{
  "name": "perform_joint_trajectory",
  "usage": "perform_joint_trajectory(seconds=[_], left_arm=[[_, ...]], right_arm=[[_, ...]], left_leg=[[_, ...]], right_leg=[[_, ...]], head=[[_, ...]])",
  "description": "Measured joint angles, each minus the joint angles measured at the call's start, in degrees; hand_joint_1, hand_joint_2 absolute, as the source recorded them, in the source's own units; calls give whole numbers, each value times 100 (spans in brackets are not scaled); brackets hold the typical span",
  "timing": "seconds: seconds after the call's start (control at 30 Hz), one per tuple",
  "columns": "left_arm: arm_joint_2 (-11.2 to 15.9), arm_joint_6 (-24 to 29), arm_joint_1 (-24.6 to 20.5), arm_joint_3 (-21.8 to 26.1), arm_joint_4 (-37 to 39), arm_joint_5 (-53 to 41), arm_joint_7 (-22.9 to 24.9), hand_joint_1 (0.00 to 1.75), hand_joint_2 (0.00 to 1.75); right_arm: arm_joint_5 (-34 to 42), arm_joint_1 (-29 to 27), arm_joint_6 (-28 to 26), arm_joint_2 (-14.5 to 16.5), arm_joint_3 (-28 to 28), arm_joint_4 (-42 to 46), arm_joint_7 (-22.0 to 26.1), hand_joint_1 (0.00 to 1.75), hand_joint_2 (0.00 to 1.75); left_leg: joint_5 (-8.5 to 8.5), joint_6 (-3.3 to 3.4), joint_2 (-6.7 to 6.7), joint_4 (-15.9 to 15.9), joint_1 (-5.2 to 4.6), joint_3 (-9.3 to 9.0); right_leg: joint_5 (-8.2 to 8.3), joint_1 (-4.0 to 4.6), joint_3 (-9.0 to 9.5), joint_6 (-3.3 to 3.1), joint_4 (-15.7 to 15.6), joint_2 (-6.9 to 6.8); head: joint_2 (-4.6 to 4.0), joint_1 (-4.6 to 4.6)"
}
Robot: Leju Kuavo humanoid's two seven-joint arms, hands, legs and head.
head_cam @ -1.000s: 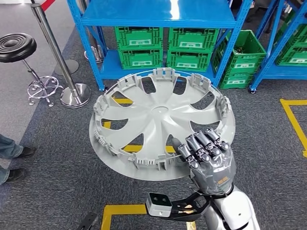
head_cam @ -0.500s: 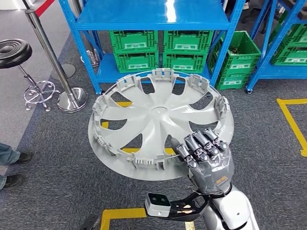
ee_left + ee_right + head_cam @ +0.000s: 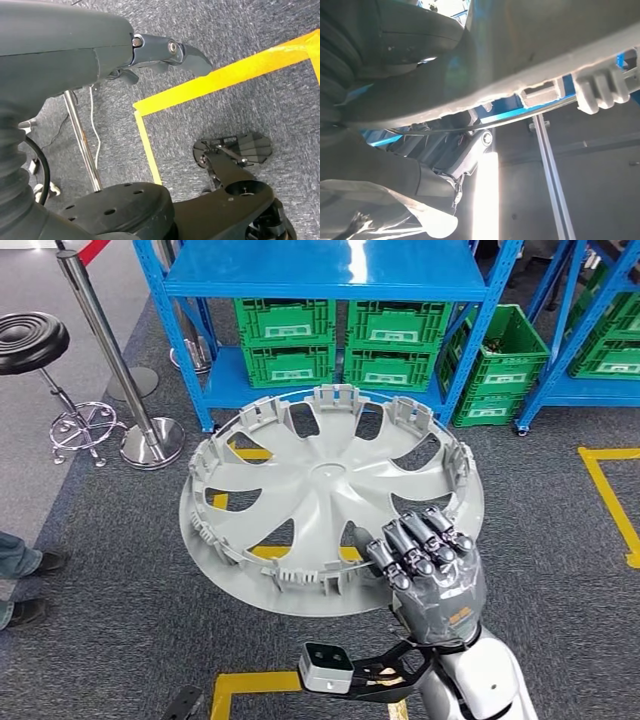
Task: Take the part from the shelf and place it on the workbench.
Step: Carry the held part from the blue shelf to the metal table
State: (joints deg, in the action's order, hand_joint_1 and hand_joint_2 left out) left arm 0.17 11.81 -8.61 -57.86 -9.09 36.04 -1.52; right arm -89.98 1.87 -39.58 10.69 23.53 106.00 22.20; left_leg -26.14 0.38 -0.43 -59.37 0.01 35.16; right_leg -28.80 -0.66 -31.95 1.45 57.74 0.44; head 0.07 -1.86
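Floor: grey carpet [image 3: 113, 570], yellow tape [image 3: 607, 490].
Far: blue shelf [image 3: 324, 270], green crates [image 3: 287, 335].
Left: stanchion [image 3: 113, 360], stool [image 3: 34, 340].
Right robot hand [image 3: 426, 565]: grips hubcap [image 3: 324, 495] near rim.
Left robot hand [image 3: 113, 45]: empty.

No text, brand or number can be read. The green crates [image 3: 288, 338] on the blue shelf [image 3: 324, 270] carry pale labels too small to make out, and a small orange mark on the right hand [image 3: 434, 575] is illegible.
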Motion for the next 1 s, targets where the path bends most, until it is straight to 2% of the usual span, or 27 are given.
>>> perform_joint_trajectory(seconds=[0.07,0.13,0.17,0.23,0.27,0.3,0.33,0.37,0.4,0.43,0.47,0.57,0.63,0.67,0.73,0.77,0.8,0.83,0.87,0.93,0.97,1.0], left_arm=[[4,7,-5,-1,0,-3,3,0,175],[-3,11,-14,-4,0,-8,9,0,175],[-8,13,-18,-8,0,-9,13,0,175],[-8,17,-26,-19,0,-10,18,0,175],[-7,19,-27,-25,0,-11,20,0,175],[-8,20,-27,-31,0,-13,21,0,175],[-10,20,-27,-35,0,-15,21,0,175],[-13,19,-26,-38,0,-18,21,0,175],[-3,19,-26,-40,1,-22,21,0,175],[5,20,-28,-42,3,-28,21,0,175],[16,22,-29,-45,4,-38,21,0,175],[15,28,-37,-66,6,-60,27,0,175],[2,29,-46,-82,5,-62,30,0,175],[-2,29,-49,-87,4,-63,30,0,175],[-4,29,-46,-93,4,-63,30,0,175],[-4,29,-41,-95,5,-64,31,0,175],[-4,31,-37,-98,5,-65,32,0,175],[-4,32,-36,-101,5,-67,33,0,175],[-3,35,-36,-106,5,-69,34,0,175],[10,39,-35,-119,6,-72,37,0,175],[20,42,-35,-126,7,-72,38,0,175],[27,43,-38,-131,7,-73,40,0,175]], right_arm=[[0,4,0,-1,39,2,-65,175,175],[0,12,0,-3,63,4,-101,175,175],[0,17,0,-5,69,4,-106,175,175],[0,17,0,-12,78,2,-112,175,175],[0,11,0,-20,81,-1,-114,175,175],[0,5,0,-31,81,-7,-119,175,175],[0,0,0,-42,81,-12,-123,175,175],[0,0,0,-50,83,-16,-127,175,175],[0,5,0,-56,84,-22,-130,175,175],[0,10,0,-58,89,-25,-135,175,175],[0,14,0,-60,95,-28,-142,175,175],[0,17,0,-63,108,-33,-161,175,175],[0,24,0,-63,126,-31,-163,175,175],[0,27,0,-63,138,-30,-163,175,175],[0,31,0,-63,161,-30,-162,175,175],[0,31,0,-64,167,-30,-162,175,175],[0,31,0,-64,171,-30,-160,175,175],[0,30,0,-65,173,-30,-158,175,175],[0,31,0,-66,173,-30,-156,175,175],[0,33,0,-66,173,-30,-154,175,175],[0,33,0,-66,173,-30,-154,175,175],[0,33,0,-66,173,-29,-154,175,175]], left_leg=[[42,88,18,94,2,-51],[129,161,63,296,28,-163],[161,176,92,370,43,-206],[167,179,147,401,41,-227],[158,166,176,398,45,-227],[145,143,205,387,55,-227],[124,108,233,363,75,-227],[91,58,262,318,102,-226],[52,-1,288,265,122,-220],[4,-64,312,185,129,-209],[-32,-117,334,124,128,-202],[-76,-190,403,55,136,-207],[-236,-211,328,-133,165,-147],[-398,-216,256,-392,168,-40],[-756,-196,143,-1165,151,307],[-846,-173,127,-1479,136,466],[-828,-139,114,-1618,119,555],[-693,-95,93,-1534,96,548],[-472,-47,41,-1245,71,449],[-83,33,-200,-512,38,164],[6,53,-306,-271,30,64],[20,64,-370,-156,23,15]], right_leg=[[23,-11,11,65,-56,5],[-82,-3,-60,102,75,5],[-216,-6,-183,108,317,2],[-525,-29,-557,139,1043,-1],[-590,-51,-713,163,1316,-4],[-547,-77,-779,192,1394,-15],[-401,-107,-727,225,1243,-42],[-190,-141,-567,267,897,-104],[-57,-151,-402,305,559,-191],[31,-158,-257,299,292,-248],[48,-151,-178,264,161,-279],[13,-120,-182,79,204,-165],[21,-113,-185,5,209,-80],[24,-108,-181,-26,206,-36],[21,-81,-180,-68,207,60],[18,-63,-177,-83,207,118],[16,-47,-173,-92,207,182],[15,-37,-167,-96,208,252],[14,-33,-159,-97,208,324],[13,-40,-159,-90,207,458],[17,-50,-171,-77,205,517],[24,-65,-188,-54,197,573]], head=[[1,-1],[1,6],[1,11],[0,11],[0,11],[0,10],[1,10],[1,13],[1,16],[1,25],[0,22],[0,2],[0,-3],[0,-10],[0,-19],[0,-22],[0,-21],[0,-20],[0,-20],[0,-17],[0,-23],[1,-33]])
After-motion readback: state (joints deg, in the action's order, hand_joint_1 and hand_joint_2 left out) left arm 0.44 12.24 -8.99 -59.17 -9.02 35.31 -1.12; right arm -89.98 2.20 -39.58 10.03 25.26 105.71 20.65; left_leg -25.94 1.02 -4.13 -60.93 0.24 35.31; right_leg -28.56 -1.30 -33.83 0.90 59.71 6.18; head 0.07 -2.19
